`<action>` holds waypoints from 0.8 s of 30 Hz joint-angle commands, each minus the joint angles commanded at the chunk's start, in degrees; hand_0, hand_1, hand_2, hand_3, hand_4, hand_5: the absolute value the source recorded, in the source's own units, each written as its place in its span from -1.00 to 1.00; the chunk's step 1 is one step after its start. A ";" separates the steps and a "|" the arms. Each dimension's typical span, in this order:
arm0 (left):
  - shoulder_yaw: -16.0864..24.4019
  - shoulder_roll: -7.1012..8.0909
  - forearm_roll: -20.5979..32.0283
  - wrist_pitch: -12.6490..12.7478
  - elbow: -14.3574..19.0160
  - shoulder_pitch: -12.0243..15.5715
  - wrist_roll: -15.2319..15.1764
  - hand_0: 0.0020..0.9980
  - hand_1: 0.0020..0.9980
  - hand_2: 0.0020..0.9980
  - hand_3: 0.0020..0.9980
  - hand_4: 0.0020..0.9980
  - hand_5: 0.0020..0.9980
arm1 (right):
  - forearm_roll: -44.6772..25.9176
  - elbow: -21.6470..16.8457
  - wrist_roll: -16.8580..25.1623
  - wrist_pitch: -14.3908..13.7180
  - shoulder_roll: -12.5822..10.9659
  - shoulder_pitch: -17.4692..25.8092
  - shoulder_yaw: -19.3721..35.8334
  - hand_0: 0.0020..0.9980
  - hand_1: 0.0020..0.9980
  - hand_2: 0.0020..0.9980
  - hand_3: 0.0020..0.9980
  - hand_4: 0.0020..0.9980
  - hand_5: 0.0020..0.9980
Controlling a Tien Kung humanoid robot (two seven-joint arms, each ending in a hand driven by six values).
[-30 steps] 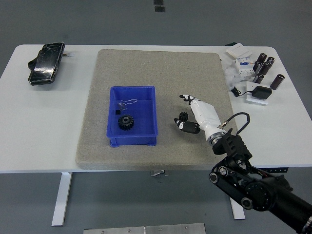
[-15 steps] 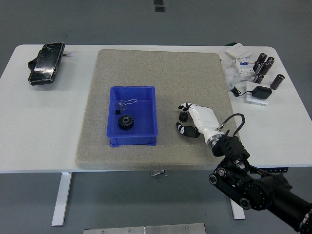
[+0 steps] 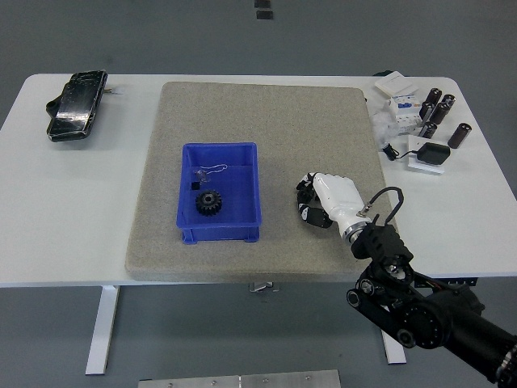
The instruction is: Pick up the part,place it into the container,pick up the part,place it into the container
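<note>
A blue container (image 3: 219, 170) sits on the grey mat (image 3: 258, 121). One black gear (image 3: 209, 203) lies inside it, with a small clear piece near its far wall. My right hand (image 3: 315, 200), white with black fingertips, rests on the mat to the right of the container. Its fingers are curled around a second black gear (image 3: 304, 194), which shows only partly at the hand's left edge. My left arm is out of view.
A black device (image 3: 76, 105) lies at the table's far left. At the far right stand several black cylinders (image 3: 440, 109), white boxes (image 3: 401, 105) and a black pad (image 3: 430, 153) with a cable.
My right hand has moved down and closed. Its fingers were spread over the gear a second ago and are now curled around it.
</note>
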State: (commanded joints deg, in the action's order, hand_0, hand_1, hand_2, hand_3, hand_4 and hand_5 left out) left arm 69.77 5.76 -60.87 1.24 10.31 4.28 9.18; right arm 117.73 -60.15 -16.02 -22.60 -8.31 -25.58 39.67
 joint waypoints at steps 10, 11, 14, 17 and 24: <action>0.09 -0.05 -0.08 -0.01 0.00 0.03 0.24 0.27 0.21 0.15 0.18 0.20 -0.66 | 2.16 -8.65 0.29 -1.53 0.82 -2.74 -0.25 0.05 -0.15 -0.09 -0.22 -0.96 -1.00; 0.09 -0.07 -0.10 -0.03 0.00 0.03 0.26 0.27 0.21 0.15 0.18 0.20 -0.66 | 2.41 -9.80 0.41 -1.63 1.31 -3.05 -0.71 0.05 -0.15 -0.09 -0.22 -0.96 -1.00; 0.00 -0.14 -0.10 -0.03 0.00 0.02 0.32 0.27 0.21 0.15 0.18 0.20 -0.66 | 2.90 -11.93 0.92 -1.44 3.24 -4.09 -2.90 0.23 -0.01 0.01 -0.09 -0.97 -1.00; 0.00 -0.13 -0.15 0.04 0.00 0.01 0.40 0.27 0.21 0.15 0.18 0.20 -0.66 | 5.51 -11.53 -1.07 -0.27 4.99 -5.18 -5.45 0.23 -0.01 0.01 -0.09 -0.97 -1.00; -0.41 -0.13 -1.55 -0.21 0.00 0.16 1.28 0.27 0.21 0.15 0.18 0.20 -0.61 | 8.76 -9.11 -3.69 1.79 6.78 -6.10 -9.76 1.00 0.93 0.94 0.95 0.38 -0.70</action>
State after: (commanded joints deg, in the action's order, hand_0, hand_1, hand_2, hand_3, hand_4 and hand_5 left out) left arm 69.36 5.62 -62.42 1.03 10.31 4.44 10.46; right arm 126.49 -69.26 -19.71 -20.81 -1.53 -31.68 29.91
